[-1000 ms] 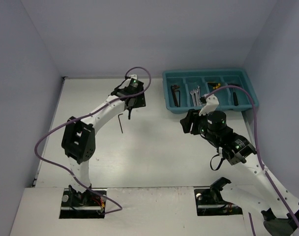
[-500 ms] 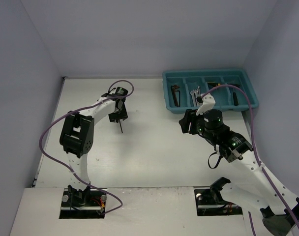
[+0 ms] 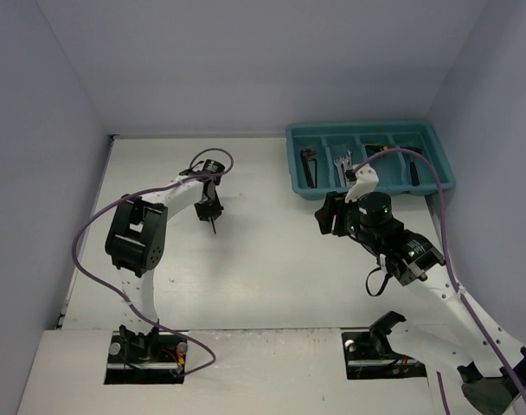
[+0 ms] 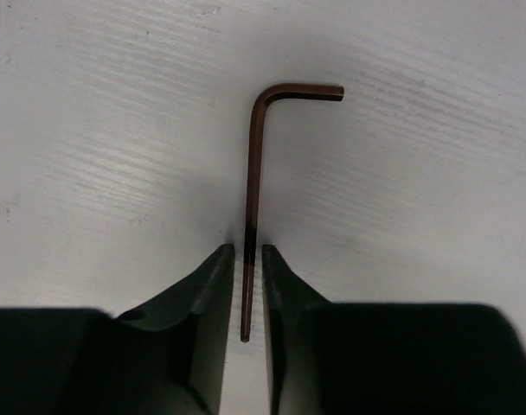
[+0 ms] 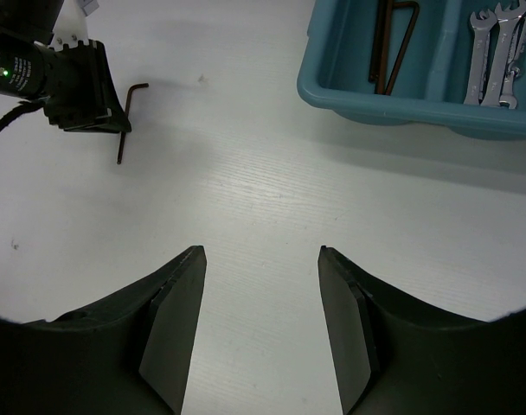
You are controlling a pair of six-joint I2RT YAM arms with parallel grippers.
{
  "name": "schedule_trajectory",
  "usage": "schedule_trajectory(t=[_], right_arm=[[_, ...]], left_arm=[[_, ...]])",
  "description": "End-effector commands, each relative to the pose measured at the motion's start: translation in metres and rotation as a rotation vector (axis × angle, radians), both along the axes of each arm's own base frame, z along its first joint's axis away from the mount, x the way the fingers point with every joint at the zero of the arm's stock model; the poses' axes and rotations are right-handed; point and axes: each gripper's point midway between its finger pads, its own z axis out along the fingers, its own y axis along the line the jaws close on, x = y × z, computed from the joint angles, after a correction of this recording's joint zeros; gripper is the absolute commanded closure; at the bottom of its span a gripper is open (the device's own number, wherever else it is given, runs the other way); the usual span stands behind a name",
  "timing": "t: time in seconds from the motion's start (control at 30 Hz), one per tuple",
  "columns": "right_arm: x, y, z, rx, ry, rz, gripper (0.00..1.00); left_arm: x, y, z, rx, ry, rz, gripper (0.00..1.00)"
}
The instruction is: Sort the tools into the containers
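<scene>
Left gripper (image 3: 210, 214) points down at the white table (image 3: 272, 259); from above we barely see its tool. Its wrist camera shows us jaws closely flanking a reddish-brown L-shaped hex key (image 4: 253, 173) lying flat, not pinching it. From its own wrist camera, the right gripper (image 5: 261, 251) gapes empty, with the teal tray (image 5: 393, 108) and its silver wrenches (image 5: 492, 47) beyond.

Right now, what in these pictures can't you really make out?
- Top view: the hex key on the table is too small to show clearly and lies mostly under the left gripper.
- Top view: a purple cable crosses the two right compartments of the tray; their contents are too small to name.
- Right wrist view: the picture's edges cut the tray off; only hex keys and wrenches show.
</scene>
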Motion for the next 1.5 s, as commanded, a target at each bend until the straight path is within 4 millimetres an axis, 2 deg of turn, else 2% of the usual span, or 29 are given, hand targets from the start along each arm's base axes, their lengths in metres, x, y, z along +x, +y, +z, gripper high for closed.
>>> schedule_trajectory(t=[0.0, 0.1, 0.2, 0.3, 0.37, 0.4, 0.43, 0.47, 0.53, 0.6, 0.7, 0.73, 0.77, 0.8, 0.83, 0.9, 0.97, 1.03, 1.1, 1.17, 1.27, 1.4, 1.43, 1.47], right_arm=[[0.009, 0.000, 0.018, 0.028, -0.058, -0.016, 0.48], [0.009, 0.000, 0.021, 0.029, -0.064, -0.017, 0.48], [0.009, -0.001, 0.026, 0.038, -0.077, -0.021, 0.48], [0.008, -0.002, 0.031, 0.047, -0.089, -0.027, 0.48], [0.006, -0.004, 0.035, 0.059, -0.096, -0.032, 0.48], [0.006, -0.004, 0.035, 0.060, -0.097, -0.032, 0.48], [0.004, -0.005, 0.036, 0.066, -0.102, -0.033, 0.48], [0.003, -0.005, 0.037, 0.069, -0.104, -0.035, 0.48], [0.001, -0.007, 0.039, 0.080, -0.110, -0.037, 0.48], [0.000, -0.007, 0.040, 0.089, -0.109, -0.037, 0.48], [-0.001, -0.007, 0.044, 0.098, -0.115, -0.042, 0.47], [0.000, -0.007, 0.046, 0.100, -0.118, -0.043, 0.47], [0.001, -0.006, 0.052, 0.105, -0.126, -0.040, 0.47], [0.002, -0.005, 0.055, 0.103, -0.132, -0.037, 0.47], [0.003, -0.005, 0.057, 0.101, -0.135, -0.035, 0.47], [0.006, -0.003, 0.058, 0.094, -0.134, -0.031, 0.47], [0.007, -0.002, 0.060, 0.094, -0.135, -0.032, 0.47], [0.008, -0.001, 0.062, 0.095, -0.137, -0.029, 0.47], [0.007, -0.002, 0.062, 0.094, -0.140, -0.030, 0.47], [0.008, -0.004, 0.062, 0.086, -0.144, -0.036, 0.47], [0.008, -0.007, 0.063, 0.075, -0.155, -0.043, 0.47], [0.010, -0.010, 0.066, 0.061, -0.170, -0.054, 0.46], [0.010, -0.011, 0.067, 0.059, -0.174, -0.057, 0.44], [0.010, -0.012, 0.068, 0.052, -0.179, -0.060, 0.43]], left_arm=[[-0.022, 0.001, -0.013, -0.018, 0.086, 0.011, 0.95], [-0.020, -0.004, -0.009, -0.033, 0.079, -0.001, 1.00], [-0.005, -0.024, 0.015, -0.084, 0.001, -0.056, 1.00], [0.016, -0.051, 0.053, -0.137, -0.122, -0.131, 1.00], [0.026, -0.082, 0.088, -0.216, -0.224, -0.197, 1.00], [0.029, -0.086, 0.094, -0.229, -0.245, -0.203, 1.00], [0.043, -0.107, 0.126, -0.292, -0.341, -0.233, 1.00], [0.042, -0.114, 0.130, -0.314, -0.349, -0.249, 1.00], [0.058, -0.145, 0.169, -0.443, -0.468, -0.277, 1.00], [0.070, -0.168, 0.193, -0.542, -0.536, -0.298, 1.00], [0.083, -0.204, 0.214, -0.629, -0.602, -0.347, 1.00], [0.088, -0.217, 0.230, -0.653, -0.642, -0.369, 1.00], [0.089, -0.233, 0.236, -0.673, -0.655, -0.393, 1.00], [0.093, -0.247, 0.226, -0.688, -0.644, -0.403, 1.00], [0.097, -0.257, 0.226, -0.704, -0.649, -0.406, 1.00], [0.108, -0.278, 0.246, -0.768, -0.706, -0.406, 1.00], [0.117, -0.291, 0.250, -0.801, -0.725, -0.391, 1.00], [0.127, -0.299, 0.241, -0.790, -0.737, -0.372, 0.99], [0.137, -0.303, 0.255, -0.806, -0.807, -0.362, 0.93], [0.147, -0.303, 0.248, -0.791, -0.827, -0.338, 0.79], [0.153, -0.303, 0.250, -0.779, -0.849, -0.338, 0.56], [0.147, -0.297, 0.266, -0.739, -0.873, -0.371, 0.26], [0.142, -0.292, 0.280, -0.720, -0.898, -0.388, 0.23], [0.139, -0.287, 0.277, -0.693, -0.886, -0.390, 0.20]])
